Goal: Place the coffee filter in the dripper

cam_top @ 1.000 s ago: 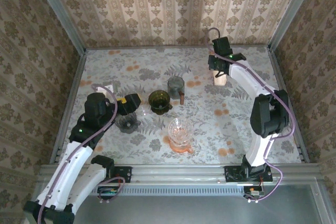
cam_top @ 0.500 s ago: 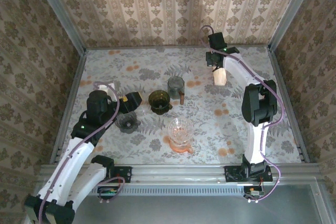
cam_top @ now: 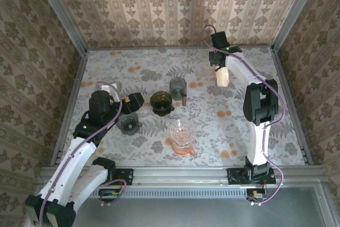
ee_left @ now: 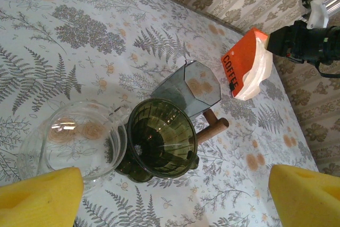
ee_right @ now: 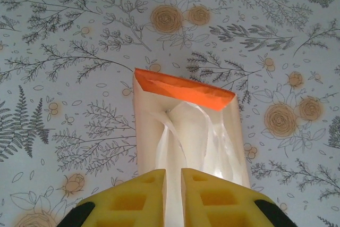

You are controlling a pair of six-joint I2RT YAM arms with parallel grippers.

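Note:
A pack of coffee filters (ee_right: 183,91), cream with an orange end, lies at the back right of the table (cam_top: 223,78). My right gripper (ee_right: 172,195) hangs over it (cam_top: 219,66), fingers almost shut above the white coffee filters (ee_right: 186,142) that stick out of the pack. The dark green dripper (ee_left: 162,144) stands mid-table (cam_top: 161,102). Just left of it my left gripper (cam_top: 132,102) is wide open and holds nothing; its yellow fingertips (ee_left: 40,198) frame the dripper from the near side.
A grey octagonal pot (cam_top: 178,86) with a wooden handle (ee_left: 212,126) stands behind the green dripper. A clear glass dripper (cam_top: 182,131) on an orange saucer sits nearer the front. A smoky glass piece (cam_top: 128,123) lies under the left gripper. Walls enclose the table.
The right arm has straightened and its wrist has drawn back toward the rear wall over the pack, the jaws closing slightly. The left arm has barely moved.

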